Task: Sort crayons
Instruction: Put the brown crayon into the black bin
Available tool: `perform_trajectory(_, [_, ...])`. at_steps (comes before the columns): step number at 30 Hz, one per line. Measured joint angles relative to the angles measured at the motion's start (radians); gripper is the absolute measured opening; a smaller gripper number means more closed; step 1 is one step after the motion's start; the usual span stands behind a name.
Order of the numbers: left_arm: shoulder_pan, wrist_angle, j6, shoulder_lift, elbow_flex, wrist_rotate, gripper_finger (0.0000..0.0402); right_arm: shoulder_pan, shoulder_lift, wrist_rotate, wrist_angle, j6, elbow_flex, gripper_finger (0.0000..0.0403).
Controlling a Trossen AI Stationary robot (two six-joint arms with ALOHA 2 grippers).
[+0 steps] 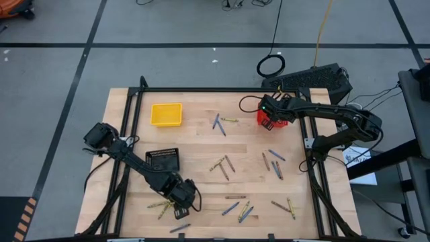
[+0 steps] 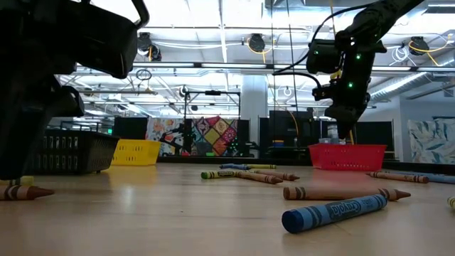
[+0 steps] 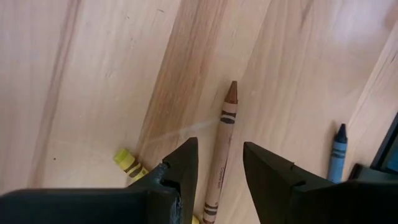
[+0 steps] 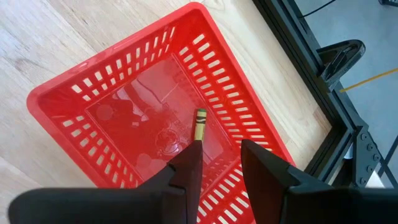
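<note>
Brown crayon (image 3: 222, 144) lies between my left gripper's (image 3: 220, 165) open fingers at the surface's (image 1: 201, 151) 7 o'clock; I judge closing comes next. At 1 o'clock, my right gripper (image 4: 219, 155), open, hangs over the red basket (image 4: 56, 93) holding a green crayon (image 4: 199, 124).

One legible marking found: the brand word "Crayola", printed in dark letters on the paper wrapper of the blue crayon (image 2: 334, 211) lying nearest the camera in the low view. The brown crayon (image 3: 222, 152) between the left gripper's fingers in the left wrist view carries a line of small print along its wrapper, probably the same brand, but it is too fine to read. No other text, number or sign is readable on any surface in the four views.
</note>
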Motion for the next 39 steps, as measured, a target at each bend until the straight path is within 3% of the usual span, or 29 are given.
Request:
perform_trajectory(24, [-0.012, 0.007, -0.001, 0.050, 0.000, -0.032, 0.0131, 0.000, 0.000, 0.000, 0.000, 0.000, 0.000, 0.0098])
perform_trajectory(33, [-0.012, 0.050, -0.075, 0.049, -0.043, -0.037, 0.0131, 0.000, 0.000, 0.000, -0.006, -0.007, 0.000, 0.0098])
perform_trajectory(39, [-0.011, 0.048, -0.072, 0.050, -0.046, -0.037, 0.0093, 0.000, 0.000, 0.000, -0.005, -0.007, 0.000, 0.0098])
